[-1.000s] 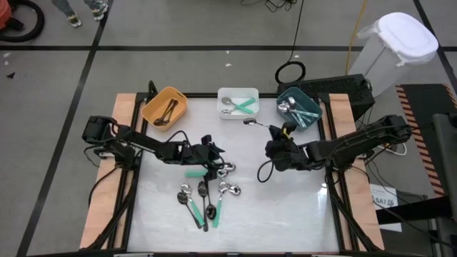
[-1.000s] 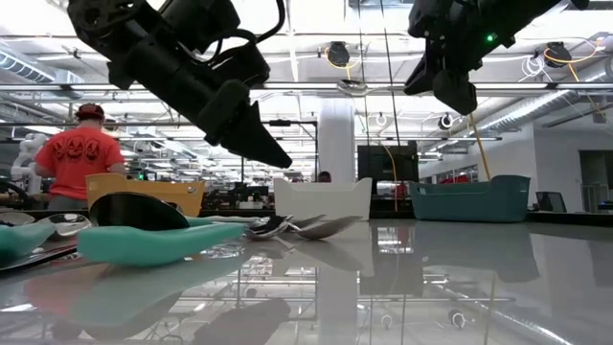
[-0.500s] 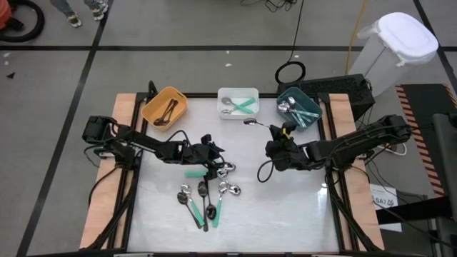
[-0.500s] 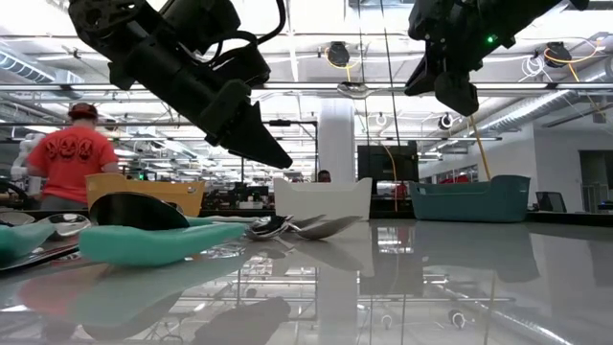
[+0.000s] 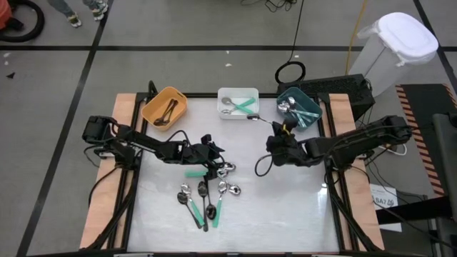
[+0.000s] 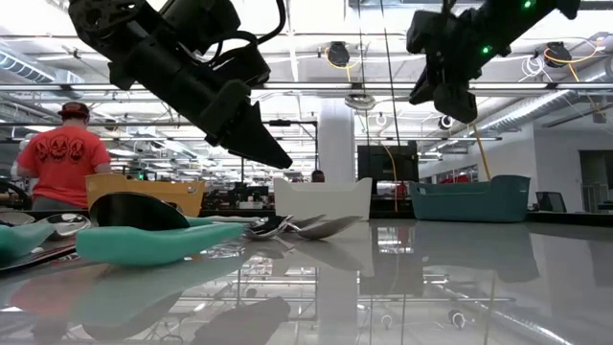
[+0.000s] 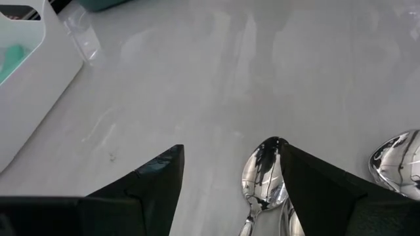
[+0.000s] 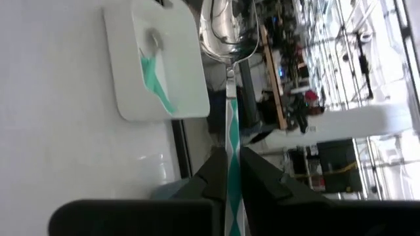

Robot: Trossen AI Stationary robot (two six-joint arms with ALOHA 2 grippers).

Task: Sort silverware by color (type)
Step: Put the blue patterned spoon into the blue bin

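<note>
**Silver-and-teal-handled spoon in transit toward the back bins**

Item in hand: one spoon [image 8: 230, 78], shiny bowl and silver-edged handle with a teal middle, clamped by the handle between the closed fingers of the right gripper [image 5: 277, 140]. It is held clear of the surface [image 5: 285, 207], bowl pointing toward the white bin [image 5: 238, 102].

Change noted: against the view a second ago, the right gripper has moved a little toward the back of the surface, and the spoon's bowl still sits just beside the white bin's near corner. Judged meaning: the carry is nearly done; release into a bin is the likely next step. The white bin already holds mint-handled spoons, but the teal bin, with similar silver-and-teal handles, looks the matching destination.

Remaining stock: a loose pile of spoons [image 5: 208, 191] lies near the middle front of the surface, mint, black and plain handles mixed.

Left gripper [image 5: 212, 160]: fingers spread wide, nothing held, hanging over the back edge of the pile with one spoon bowl [image 7: 264, 172] between its fingers; unmoved since the earlier view.

Containers: orange bin [image 5: 165, 107], white bin and teal bin [image 5: 298, 106] in a row along the back, each already holding spoons.

Background: a person in a red shirt [image 6: 64, 163] stands beyond the surface.
</note>
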